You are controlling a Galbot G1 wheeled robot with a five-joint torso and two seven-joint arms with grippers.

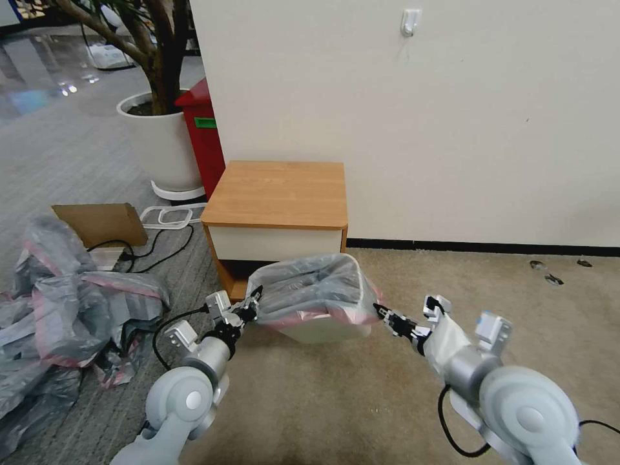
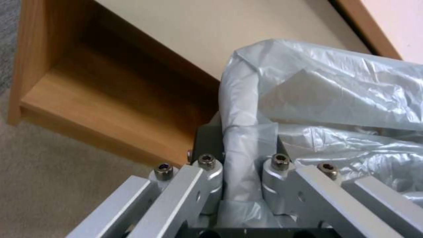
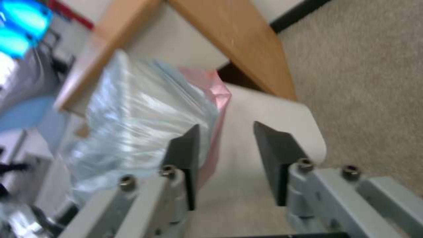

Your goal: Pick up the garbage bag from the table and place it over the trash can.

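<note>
Beige carpet meets a plain white wall where the small wooden surface (image 1: 278,194) stands, light-brown top bare. In front of it, the crinkled, translucent grey garbage bag (image 1: 316,290) with its pink band drapes over the cream-white trash can (image 1: 326,330), hiding the rim and most of the bin. The left tool (image 1: 253,298) pinches a fold of film at the bag's left edge. The right tool (image 1: 382,312) sits at the bag's right edge, its dark pads parted outside the bin's wall without gripping.
</note>
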